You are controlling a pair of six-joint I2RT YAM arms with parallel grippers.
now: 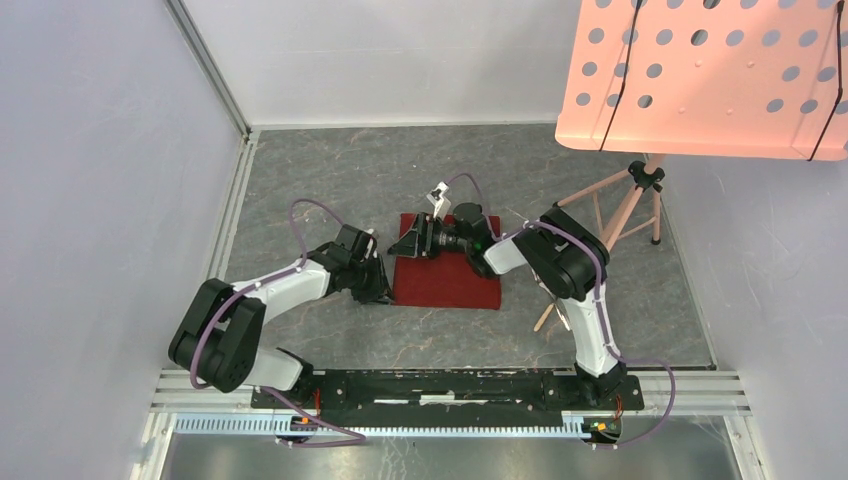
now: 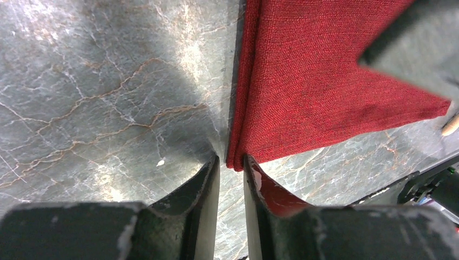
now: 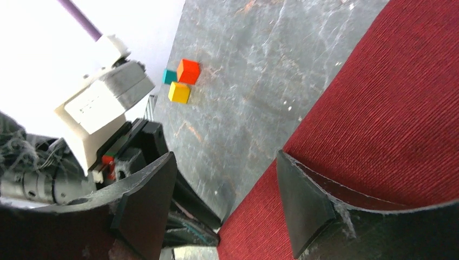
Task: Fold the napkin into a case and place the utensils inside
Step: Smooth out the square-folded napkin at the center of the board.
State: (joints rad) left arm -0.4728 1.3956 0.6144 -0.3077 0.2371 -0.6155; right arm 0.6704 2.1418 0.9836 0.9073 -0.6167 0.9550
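Grey marbled surface (image 1: 300, 170) filled the white-walled cell, with a pink perforated music stand (image 1: 700, 75) over its far right corner. The napkin (image 1: 450, 285), dark red and already doubled into a flat rectangle, lay about midway between the left and right edges of the surface, not yet narrowed into a case.

Both arms were at the left side of the cloth, probably so that one could pin it while the other made the next fold. The left tool (image 2: 231, 162) sat low at the napkin's near left corner, jaws only narrowly apart, and that layered corner poked just into the mouth of the gap. No grip on it could be made out.

The right tool (image 3: 226, 157) hung over the far left part of the napkin, jaws spread wide and holding nothing, one finger above the cloth and the other above bare surface.

Three small coloured cubes (image 3: 181, 81) sat by the wall. Silver cutlery showed partly under the right arm.
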